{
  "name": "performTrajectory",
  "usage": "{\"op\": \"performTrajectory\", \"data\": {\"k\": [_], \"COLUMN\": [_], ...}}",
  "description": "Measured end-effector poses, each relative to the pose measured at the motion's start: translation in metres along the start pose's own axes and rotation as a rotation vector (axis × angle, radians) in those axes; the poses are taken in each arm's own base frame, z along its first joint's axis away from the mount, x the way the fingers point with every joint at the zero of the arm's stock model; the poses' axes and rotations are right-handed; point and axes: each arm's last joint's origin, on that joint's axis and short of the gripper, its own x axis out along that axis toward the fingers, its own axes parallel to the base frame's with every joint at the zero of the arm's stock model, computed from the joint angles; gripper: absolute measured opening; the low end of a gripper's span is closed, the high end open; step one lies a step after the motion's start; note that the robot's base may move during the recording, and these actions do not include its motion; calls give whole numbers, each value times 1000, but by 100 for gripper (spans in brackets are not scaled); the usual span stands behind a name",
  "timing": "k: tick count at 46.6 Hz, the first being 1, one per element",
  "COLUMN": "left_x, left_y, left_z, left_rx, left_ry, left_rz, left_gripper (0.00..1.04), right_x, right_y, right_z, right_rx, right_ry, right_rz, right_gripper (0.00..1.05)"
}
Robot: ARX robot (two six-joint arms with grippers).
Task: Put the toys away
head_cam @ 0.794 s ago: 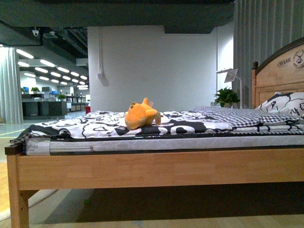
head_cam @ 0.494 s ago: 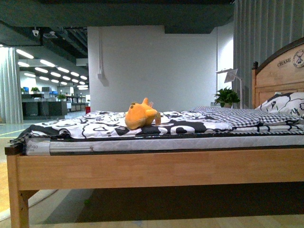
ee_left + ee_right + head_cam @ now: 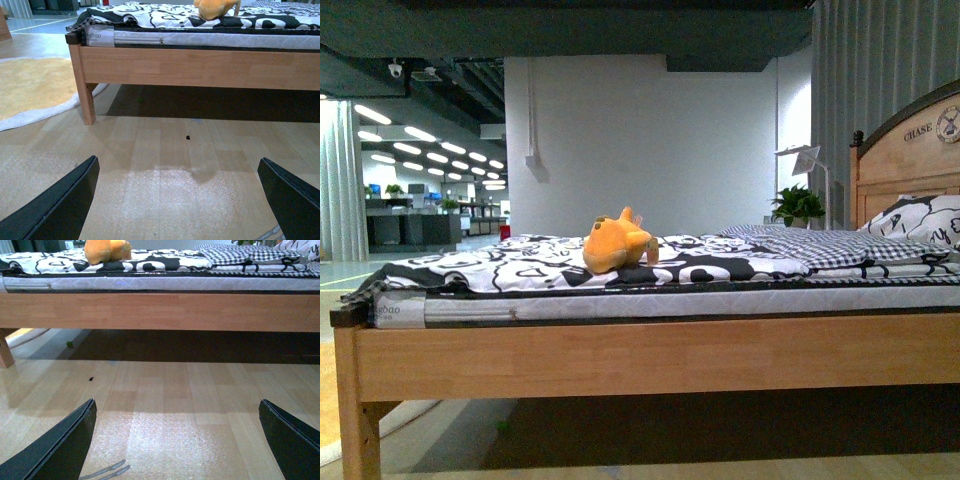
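Item: orange plush toy [image 3: 617, 243], lying untouched on the quilt [image 3: 520, 265] of the bed [image 3: 650, 355]. Our left gripper [image 3: 177, 159] and right gripper [image 3: 176, 401]: spread wide, empty, low over the floor [image 3: 165, 145]; we judge them readied for reaching.

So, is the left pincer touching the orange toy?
Apart. The left wrist view shows the left pincer open above the floor, while the orange toy lies far off on the bed.

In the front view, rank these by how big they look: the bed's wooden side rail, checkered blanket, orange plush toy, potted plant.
1. wooden side rail
2. checkered blanket
3. orange plush toy
4. potted plant
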Motion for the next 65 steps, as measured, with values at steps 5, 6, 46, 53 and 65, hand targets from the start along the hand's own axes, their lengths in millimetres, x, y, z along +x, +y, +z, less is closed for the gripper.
{"op": "performTrajectory", "data": {"k": [5,6,46,53,65], "left_x": [0,0,0,0,0], "left_y": [0,0,0,0,0], "left_z": [0,0,0,0,0], "left_rx": [0,0,0,0,0], "left_ry": [0,0,0,0,0], "left_rz": [0,0,0,0,0], "left_gripper": [99,99,99,99,99], "right_x": [0,0,0,0,0], "right_y": [0,0,0,0,0], "right_z": [0,0,0,0,0], "right_rx": [0,0,0,0,0], "right_ry": [0,0,0,0,0], "right_rz": [0,0,0,0,0], "right_gripper": [98,98,98,98,98]}}
